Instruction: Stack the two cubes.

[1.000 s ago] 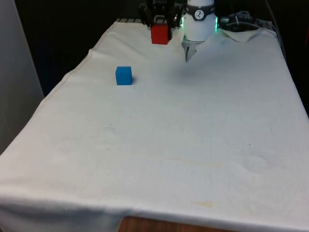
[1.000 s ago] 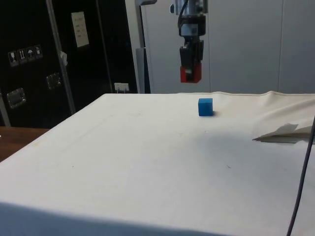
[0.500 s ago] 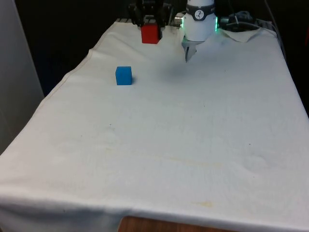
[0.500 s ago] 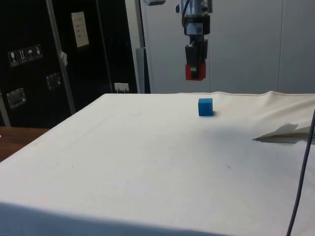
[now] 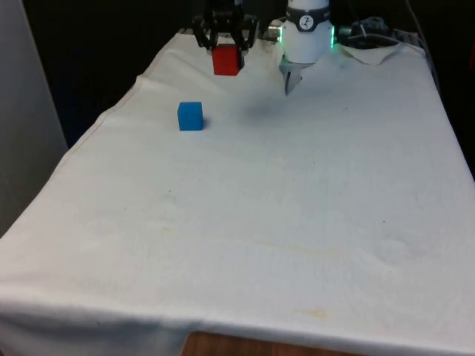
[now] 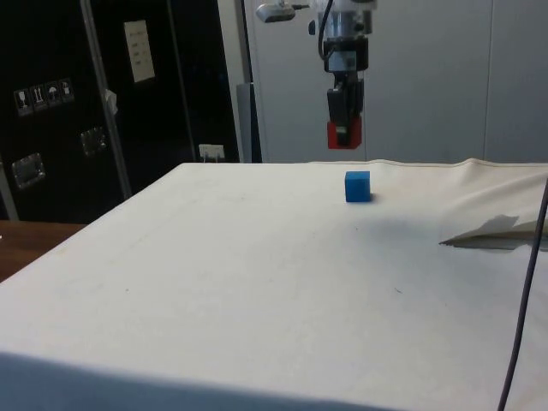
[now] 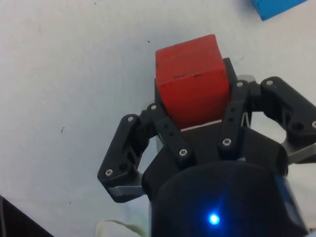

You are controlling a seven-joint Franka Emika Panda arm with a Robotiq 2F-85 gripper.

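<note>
Above the far end of the white-clothed worktop, held clear of the cloth: small red cube clamped between the black two-finger jaws of the gripper, faces roughly square to the fingers, no long axis to speak of, top hidden between the fingers and lower part sticking out below the tips. Seen from the wrist, gripped on two opposite faces, fingers pressed flat against them. Seen from the side, hanging above and slightly short of the small blue cube, well apart in height, gripper pointing straight down. Resting flat on the cloth, upright and untouched: blue cube, nearer the front view's left edge, lying to the front view's left of and closer to the camera than the red cube. Not yet stacked.
</note>
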